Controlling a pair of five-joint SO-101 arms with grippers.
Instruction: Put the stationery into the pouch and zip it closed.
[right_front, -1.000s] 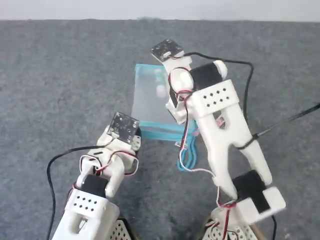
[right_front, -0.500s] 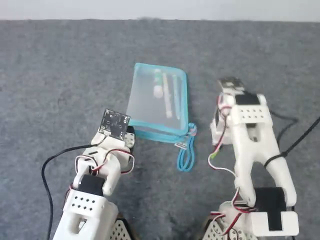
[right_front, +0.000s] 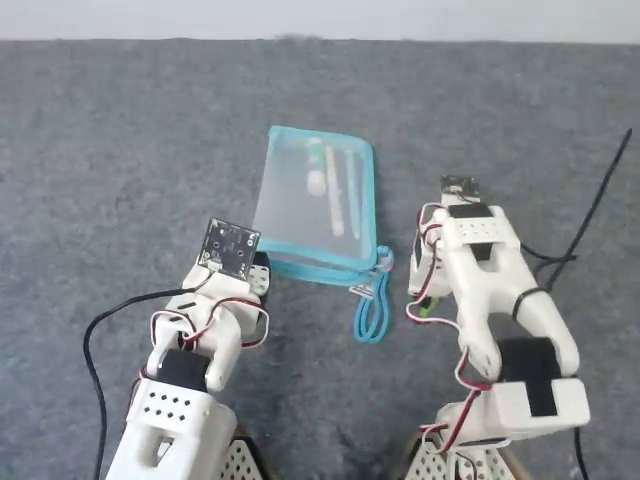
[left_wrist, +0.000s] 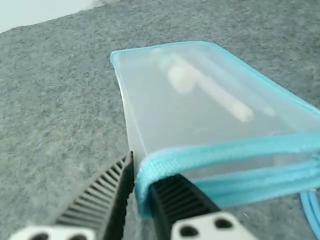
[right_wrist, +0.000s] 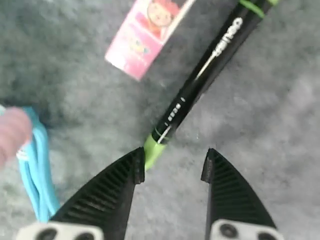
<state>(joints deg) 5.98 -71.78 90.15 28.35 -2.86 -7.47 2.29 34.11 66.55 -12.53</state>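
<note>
Right gripper (right_wrist: 174, 161) is down at the table, open over the pen (right_wrist: 200, 75), likely the next pick; left gripper (left_wrist: 142, 181) is still clamping the pouch corner.

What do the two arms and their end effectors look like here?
Both the left arm and right arm are white plastic shells around black motors, each with a patch of small round holes, and thin red, white and black wires looped along the joints. The left end effector and right end effector have ribbed black fingers on white mounts with screw holes.
</note>
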